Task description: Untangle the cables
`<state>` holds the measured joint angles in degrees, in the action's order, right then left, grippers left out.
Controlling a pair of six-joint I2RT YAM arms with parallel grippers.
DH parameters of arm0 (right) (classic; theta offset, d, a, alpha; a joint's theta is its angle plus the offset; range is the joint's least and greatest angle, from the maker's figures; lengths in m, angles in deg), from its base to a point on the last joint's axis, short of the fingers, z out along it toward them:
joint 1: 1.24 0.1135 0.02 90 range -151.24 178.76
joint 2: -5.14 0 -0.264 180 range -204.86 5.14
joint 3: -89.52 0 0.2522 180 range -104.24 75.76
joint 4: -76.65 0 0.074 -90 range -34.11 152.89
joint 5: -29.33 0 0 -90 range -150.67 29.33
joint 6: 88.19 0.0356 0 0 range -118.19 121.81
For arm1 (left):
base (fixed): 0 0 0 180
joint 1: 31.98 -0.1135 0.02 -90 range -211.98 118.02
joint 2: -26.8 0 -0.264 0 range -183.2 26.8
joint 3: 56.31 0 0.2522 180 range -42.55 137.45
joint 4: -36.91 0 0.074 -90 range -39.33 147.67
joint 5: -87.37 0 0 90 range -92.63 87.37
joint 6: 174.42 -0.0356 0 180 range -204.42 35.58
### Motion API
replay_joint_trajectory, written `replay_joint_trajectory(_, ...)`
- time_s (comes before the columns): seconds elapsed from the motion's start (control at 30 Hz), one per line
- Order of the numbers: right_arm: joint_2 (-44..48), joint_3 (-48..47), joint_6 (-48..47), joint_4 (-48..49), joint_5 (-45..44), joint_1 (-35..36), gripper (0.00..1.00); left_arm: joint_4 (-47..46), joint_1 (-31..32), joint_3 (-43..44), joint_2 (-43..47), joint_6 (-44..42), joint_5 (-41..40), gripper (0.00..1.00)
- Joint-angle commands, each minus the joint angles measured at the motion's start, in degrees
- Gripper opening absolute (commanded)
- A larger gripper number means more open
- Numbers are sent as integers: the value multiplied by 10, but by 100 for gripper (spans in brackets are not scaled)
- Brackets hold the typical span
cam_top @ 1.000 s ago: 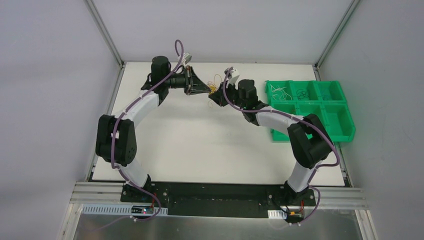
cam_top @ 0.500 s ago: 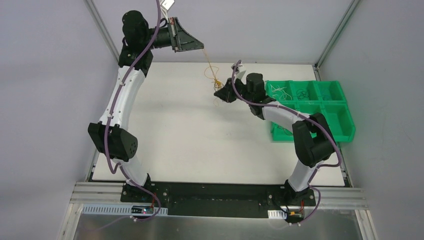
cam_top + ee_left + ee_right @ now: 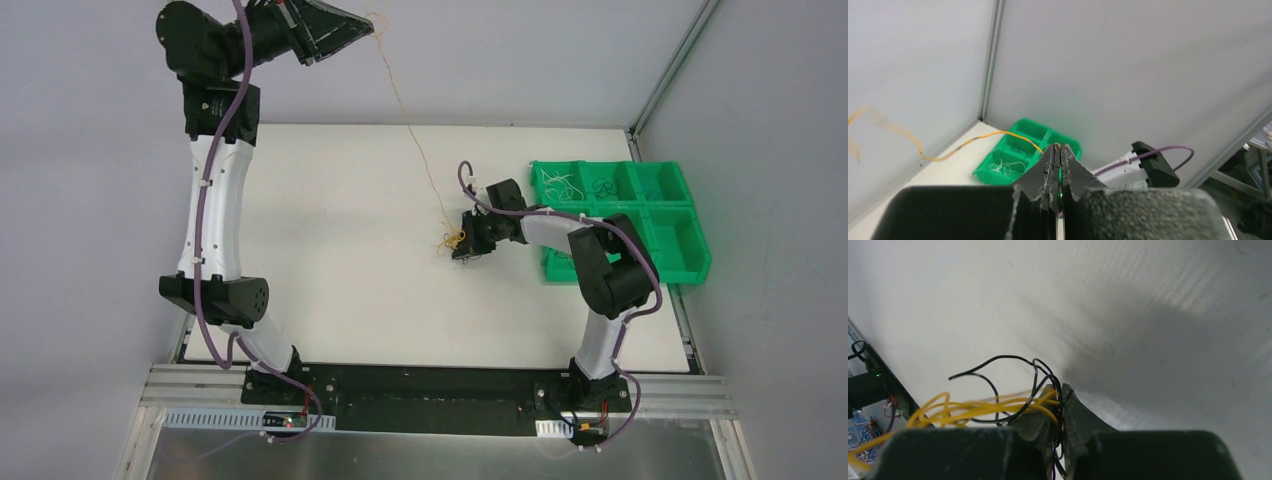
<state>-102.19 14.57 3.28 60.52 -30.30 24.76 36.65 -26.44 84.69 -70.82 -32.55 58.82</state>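
Note:
A small tangle of yellow-orange and black cables [image 3: 452,240] lies on the white table [image 3: 330,260] at my right gripper [image 3: 462,246]. That gripper is low on the table and shut on the tangle; in the right wrist view yellow and black wires [image 3: 998,405] are pinched between its fingers [image 3: 1078,412]. One yellow-orange cable [image 3: 405,110] runs taut from the tangle up to my left gripper [image 3: 368,27], raised high at the back left. The left gripper [image 3: 1059,148] is shut on this cable's end [image 3: 998,134].
A green compartment bin [image 3: 668,225] stands at the table's right, with white wires [image 3: 558,185] and dark wires [image 3: 603,187] in its back compartments. It also shows in the left wrist view [image 3: 1023,150]. Grey walls enclose the table on three sides.
My left gripper rose high and to the left, drawing the yellow-orange cable out long and taut. My right gripper moved down and nearer with the tangle, pressing it to the table.

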Motion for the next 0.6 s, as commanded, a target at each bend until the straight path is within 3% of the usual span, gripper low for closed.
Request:
replay_joint_trajectory(0.0, 9, -1, -33, -95, -4, -12, 0, -84, -34, 19, 39, 20, -62, 0)
replay_joint_trajectory(0.3, -4, -2, -29, -103, -7, -5, 3, -46, -107, 127, 14, -23, -164, 0)
replay_joint_trajectory(0.4, -6, -6, -32, -105, -7, -3, 10, -48, -108, 113, 16, -20, -156, 0)
replay_joint_trajectory(0.57, 4, -7, -35, -113, -2, -2, 9, -79, -113, 98, 27, -47, -161, 0)
